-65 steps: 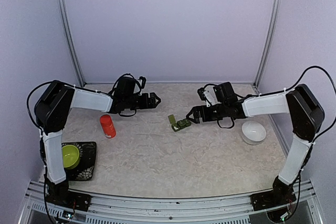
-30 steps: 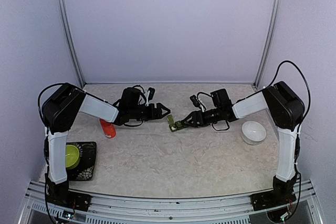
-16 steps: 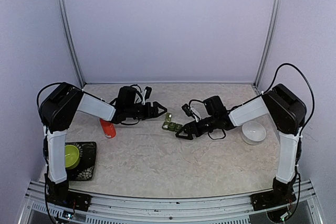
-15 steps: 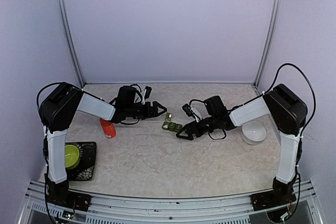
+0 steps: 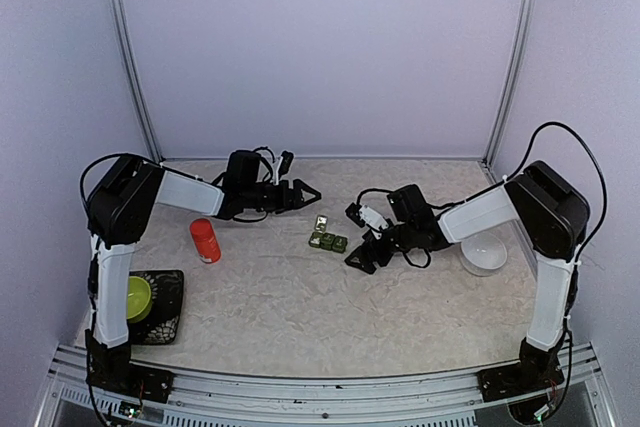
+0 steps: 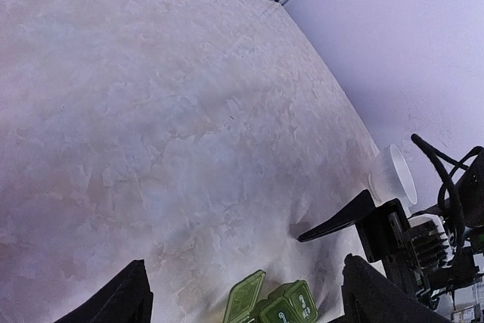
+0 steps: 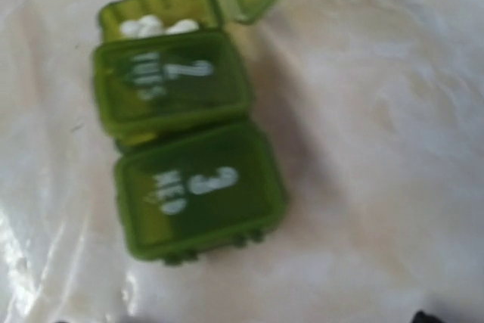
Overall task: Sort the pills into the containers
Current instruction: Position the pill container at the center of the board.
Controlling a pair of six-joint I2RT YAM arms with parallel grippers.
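The containers (image 5: pixel 327 241) are a dark green three-cell pill box lying on the table's middle. In the right wrist view the containers (image 7: pixel 193 187) show cells 2 and 3 shut, and the end cell's lid stands up. Whitish pills (image 7: pixel 155 26) lie in that open cell. My right gripper (image 5: pixel 362 255) hangs just right of the box, open and apart from it. My left gripper (image 5: pixel 303 192) is behind and left of the box, open and empty. Its view catches the containers (image 6: pixel 281 309) at the bottom edge, between its spread fingers (image 6: pixel 121 300).
A red bottle (image 5: pixel 205 240) stands at the left. A lime-green bowl (image 5: pixel 133 297) sits on a black tray (image 5: pixel 170 319) at the near left. A white bowl (image 5: pixel 484 252) rests at the right, by the right arm's forearm.
The right gripper has let go of the pill box and opened, backing off to the right. The left gripper has drawn back toward the rear. The box now lies on the table.
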